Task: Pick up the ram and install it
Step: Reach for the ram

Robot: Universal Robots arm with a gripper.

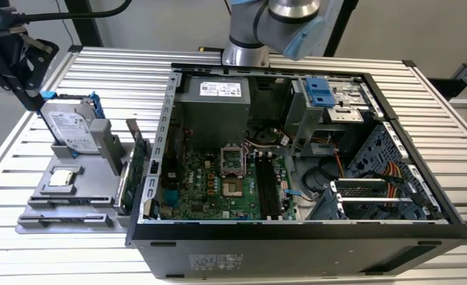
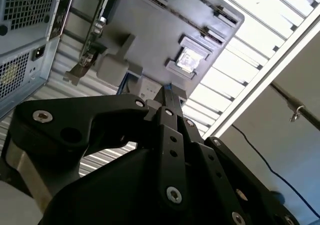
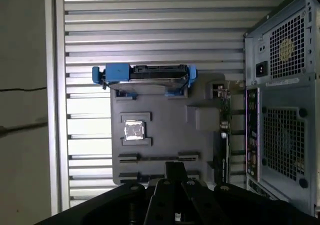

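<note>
Bench: ribbed bare-metal slats with a satin sheen.
Computer case: outer shell matt black; inside, dull grey sheet metal, perforated in places.
Parts tray: smooth matt grey plastic.
Processor chip: bright metal lid (the shiniest thing here).
Drive carrier: smooth blue plastic.
Hand: matt black, dotted with bright metal screw heads.

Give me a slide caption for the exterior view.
End effector by the hard drive on a gray parts tray beside an open computer case.
</note>
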